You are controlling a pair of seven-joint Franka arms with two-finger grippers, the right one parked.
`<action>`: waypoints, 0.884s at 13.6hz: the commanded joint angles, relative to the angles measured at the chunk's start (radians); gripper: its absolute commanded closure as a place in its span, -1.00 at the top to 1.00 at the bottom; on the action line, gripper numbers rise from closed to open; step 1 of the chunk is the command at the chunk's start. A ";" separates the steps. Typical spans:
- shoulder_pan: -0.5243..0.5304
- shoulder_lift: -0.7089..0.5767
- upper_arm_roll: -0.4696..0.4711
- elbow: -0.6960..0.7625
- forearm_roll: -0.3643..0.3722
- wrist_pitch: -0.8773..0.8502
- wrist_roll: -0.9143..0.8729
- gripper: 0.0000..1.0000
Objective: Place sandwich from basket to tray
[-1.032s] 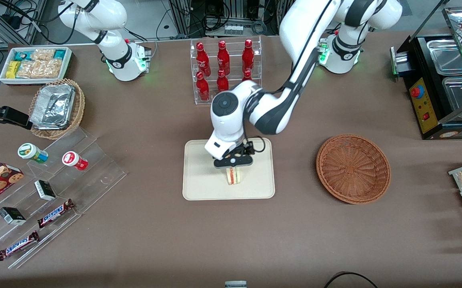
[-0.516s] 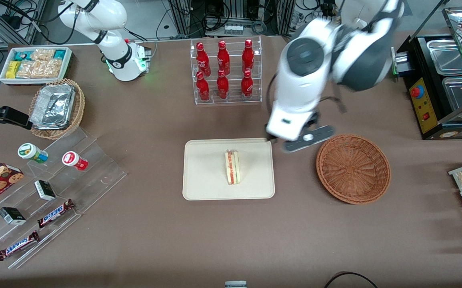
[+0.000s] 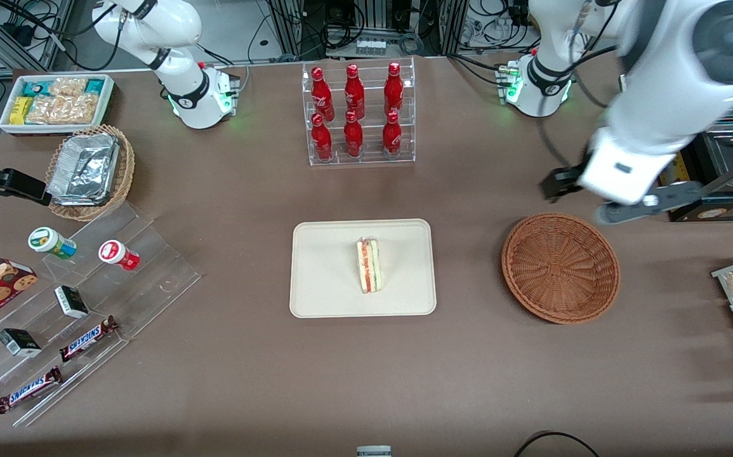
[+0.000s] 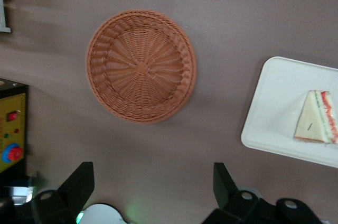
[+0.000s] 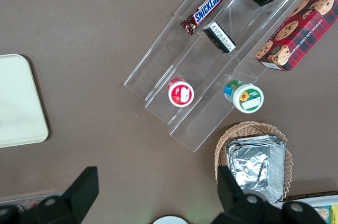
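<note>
The gripper (image 3: 620, 200) is seen raised above the table, near the working arm's end; its two fingers (image 4: 79, 184) are spread wide apart and nothing is held between them. The basket (image 3: 560, 267) is found below the gripper and slightly nearer the front camera, resting on the brown table (image 3: 468, 381) with nothing inside it. The tray (image 3: 322, 285) lies well apart from the gripper, toward the parked arm's end, beside the basket without touching it. The sandwich (image 3: 369, 264) is observed on the tray, near its middle, standing on one side with the red, orange and green filling edge turned upward. In the left wrist view the basket (image 4: 141, 65) is seen whole, while the tray (image 4: 274, 113) and sandwich (image 4: 317, 124) are seen only partly.
</note>
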 commanded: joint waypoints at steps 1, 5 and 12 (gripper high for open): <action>0.090 -0.083 -0.016 -0.085 0.005 -0.004 0.147 0.99; 0.236 -0.140 -0.016 -0.109 0.004 -0.032 0.428 0.99; 0.317 -0.132 -0.024 -0.088 -0.033 -0.041 0.481 0.99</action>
